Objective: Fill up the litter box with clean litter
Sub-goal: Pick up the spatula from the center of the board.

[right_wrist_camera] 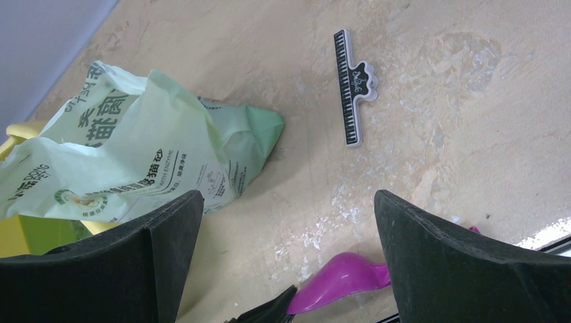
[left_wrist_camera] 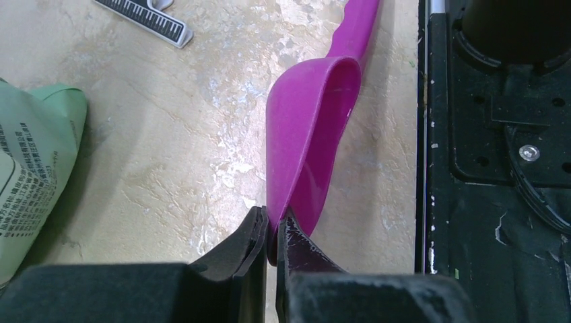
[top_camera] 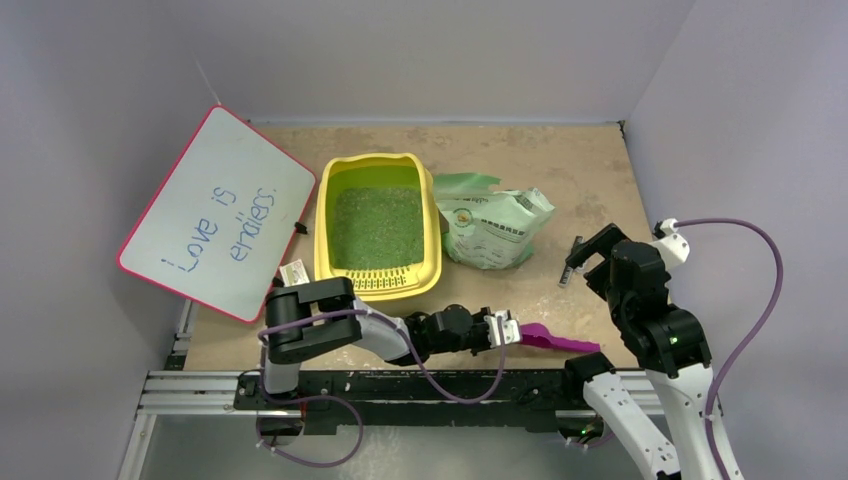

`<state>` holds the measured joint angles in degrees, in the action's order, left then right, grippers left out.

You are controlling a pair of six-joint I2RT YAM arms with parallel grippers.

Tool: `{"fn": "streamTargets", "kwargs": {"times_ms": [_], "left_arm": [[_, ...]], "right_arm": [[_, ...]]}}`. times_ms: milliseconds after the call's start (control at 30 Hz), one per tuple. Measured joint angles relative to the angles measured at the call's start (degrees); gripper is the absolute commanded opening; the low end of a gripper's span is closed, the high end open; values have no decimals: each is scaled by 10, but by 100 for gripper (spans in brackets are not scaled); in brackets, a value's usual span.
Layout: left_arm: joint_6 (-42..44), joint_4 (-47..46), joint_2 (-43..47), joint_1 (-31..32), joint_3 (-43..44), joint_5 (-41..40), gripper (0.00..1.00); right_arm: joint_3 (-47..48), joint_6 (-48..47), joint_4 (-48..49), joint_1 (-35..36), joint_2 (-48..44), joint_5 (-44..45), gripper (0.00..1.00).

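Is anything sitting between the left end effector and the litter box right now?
Nothing visible: bare table lies between the left end effector, shut on the purple scoop, and the litter box. The bag lies beside the box, off that line.

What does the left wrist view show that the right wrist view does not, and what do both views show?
Only left wrist: the left gripper, its jaws closed on the scoop's edge, seen clearly. Only right wrist: the open right gripper and a yellow corner of the litter box by the bag. Both: the scoop, the bag, the piano-key clip, the table.
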<state>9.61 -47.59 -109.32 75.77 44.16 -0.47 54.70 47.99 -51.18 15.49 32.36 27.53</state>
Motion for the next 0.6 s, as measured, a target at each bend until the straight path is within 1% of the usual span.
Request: {"fn": "streamTargets", "kwargs": {"times_ms": [200, 300, 400, 500, 600], "left_arm": [[0, 13, 25, 1, -1, -10, 0], [0, 29, 62, 1, -7, -30, 0], [1, 72, 116, -3, -8, -51, 0], [-2, 132, 181, -27, 1, -44, 0], [-11, 188, 244, -76, 8, -22, 0]], "right_arm": [[8, -9, 1, 0, 10, 0, 99], [19, -23, 7, 0, 20, -1, 99], [32, -56, 20, 0, 33, -13, 99], [67, -100, 35, 0, 63, -36, 99], [124, -146, 49, 0, 106, -64, 99]]}}
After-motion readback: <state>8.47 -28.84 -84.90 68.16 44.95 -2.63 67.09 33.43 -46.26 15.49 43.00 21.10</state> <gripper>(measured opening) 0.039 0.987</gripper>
